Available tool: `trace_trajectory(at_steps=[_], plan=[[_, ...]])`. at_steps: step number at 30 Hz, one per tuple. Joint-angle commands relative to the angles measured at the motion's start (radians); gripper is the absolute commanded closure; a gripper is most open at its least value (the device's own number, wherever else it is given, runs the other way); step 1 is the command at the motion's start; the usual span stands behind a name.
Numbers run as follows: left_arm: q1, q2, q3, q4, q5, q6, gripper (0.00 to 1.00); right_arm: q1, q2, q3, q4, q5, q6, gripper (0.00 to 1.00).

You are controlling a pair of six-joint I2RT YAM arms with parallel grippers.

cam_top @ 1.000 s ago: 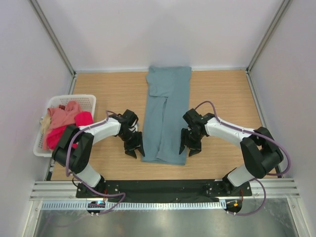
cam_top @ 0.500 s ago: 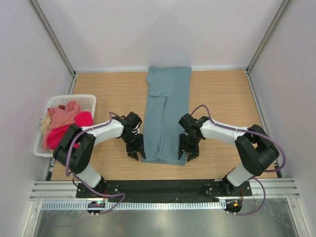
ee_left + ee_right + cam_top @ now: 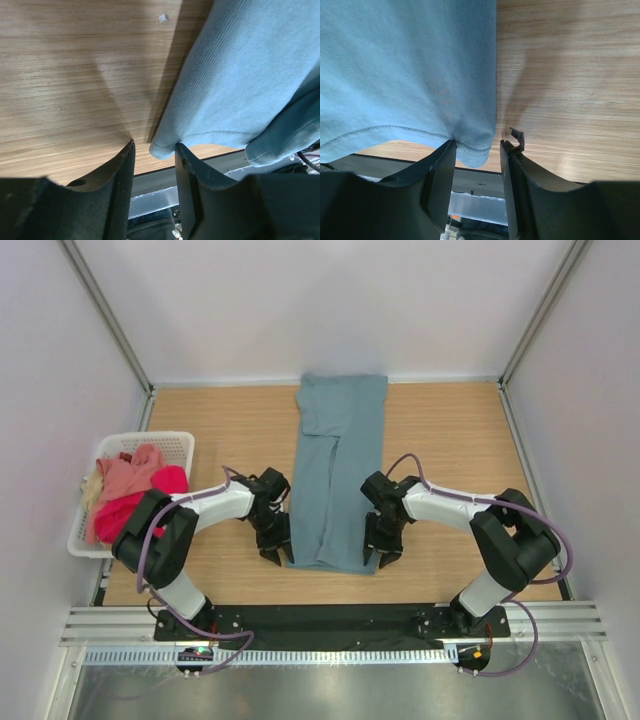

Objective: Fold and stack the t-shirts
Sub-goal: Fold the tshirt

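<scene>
Wood table inside white walls, with the grey-teal t-shirt folded into a long strip down the middle, its far end at the back wall and its near hem close to the black base rail. Left gripper sits at the near-left corner of the strip and right gripper at the near-right corner, both low on the table. In the left wrist view the hem corner lies between the fingers, against one finger with a sliver of gap at the other; the jaws are narrow but not clamped. Right wrist view is the same: the corner lies between its fingers, touching one, with a gap at the other, so it is part open and not yet a pinch. Versus a second ago, both grippers have edged slightly toward the near hem, staying at the strip's corners, and the jaws have narrowed; the shirt itself has not moved. Bare wood runs along both long sides of the strip. White basket at the left table edge holds the salmon pink, crimson-pink and cream shirts, well apart from the left gripper.
</scene>
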Motion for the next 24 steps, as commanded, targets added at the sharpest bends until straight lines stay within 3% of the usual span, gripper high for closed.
trace_trajectory(at_steps=[1,4,5,7,9,11,16,24], plan=[[-0.006,0.014,0.023,0.011,-0.007,-0.010,0.63,0.008,0.004,-0.002,0.005,0.007,0.017,0.53],[-0.006,0.012,0.021,0.024,-0.004,-0.015,0.70,0.008,0.004,-0.011,0.008,-0.002,0.021,0.60],[-0.006,0.011,0.017,0.032,-0.004,-0.017,0.72,0.008,0.001,-0.016,0.018,-0.007,0.024,0.67],[-0.006,0.002,0.006,0.047,-0.003,-0.027,0.84,0.009,-0.006,-0.031,0.024,-0.018,0.035,0.74],[-0.004,-0.005,-0.015,0.063,-0.003,-0.030,0.98,0.008,-0.018,-0.043,0.026,-0.007,0.038,0.88],[-0.002,-0.020,-0.034,0.055,-0.012,-0.027,1.00,0.009,-0.036,-0.065,0.005,0.016,0.043,0.99],[0.013,-0.078,-0.114,0.069,-0.019,-0.030,1.00,0.008,-0.140,-0.169,0.026,0.051,0.054,0.99],[0.013,-0.113,-0.158,0.099,0.003,-0.041,1.00,0.008,-0.153,-0.288,0.162,0.030,0.063,0.99]])
